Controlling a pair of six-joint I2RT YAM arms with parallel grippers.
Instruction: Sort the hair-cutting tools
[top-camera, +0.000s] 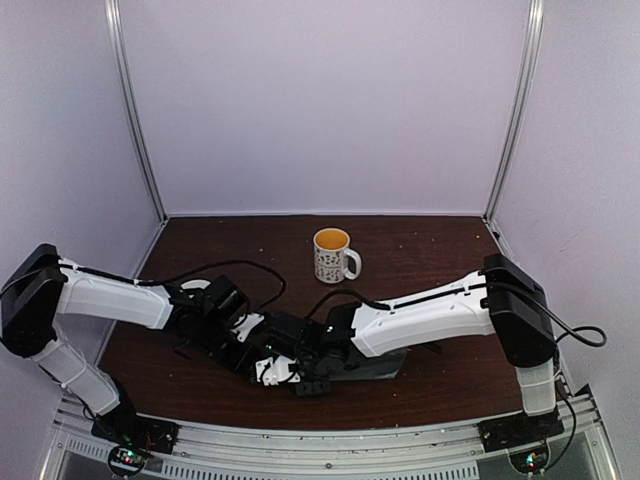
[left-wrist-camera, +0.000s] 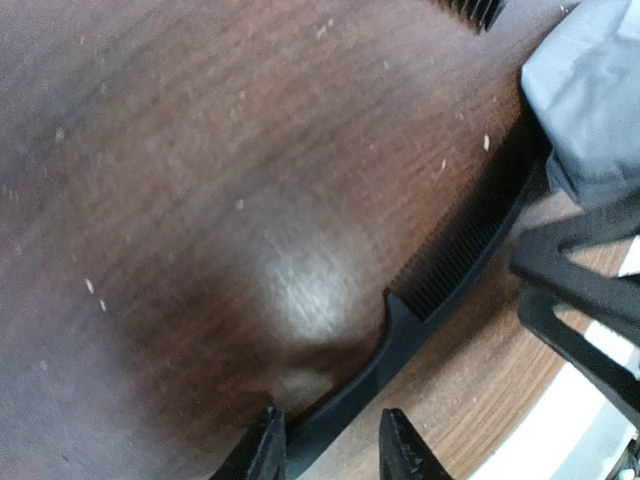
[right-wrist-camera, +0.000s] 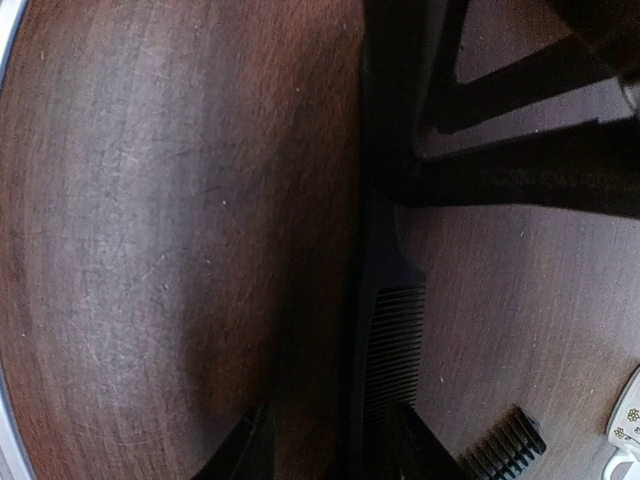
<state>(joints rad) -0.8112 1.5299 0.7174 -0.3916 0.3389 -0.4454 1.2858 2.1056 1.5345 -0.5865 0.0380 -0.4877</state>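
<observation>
One thin black comb (left-wrist-camera: 455, 265) lies low over the dark table, and both grippers reach around it. Its narrow handle runs between the fingers of my left gripper (left-wrist-camera: 332, 448), touching the left finger (left-wrist-camera: 262, 450) with a gap to the other one. The comb's (right-wrist-camera: 385, 330) toothed end sits between the fingers of my right gripper (right-wrist-camera: 335, 448), close to the right finger (right-wrist-camera: 415, 445) and apart from the left one. Both grippers stand open. From above, the left gripper (top-camera: 255, 350) and right gripper (top-camera: 298, 362) meet at the table's front middle, hiding the comb. A small black toothed block (right-wrist-camera: 505, 440) lies nearby.
The grey zip pouch (left-wrist-camera: 590, 90) lies just beyond the comb, under the right arm (top-camera: 430, 310) in the top view. The patterned mug (top-camera: 335, 255) stands at mid-table behind the arms. The table's near edge (left-wrist-camera: 560, 440) runs close to the left gripper.
</observation>
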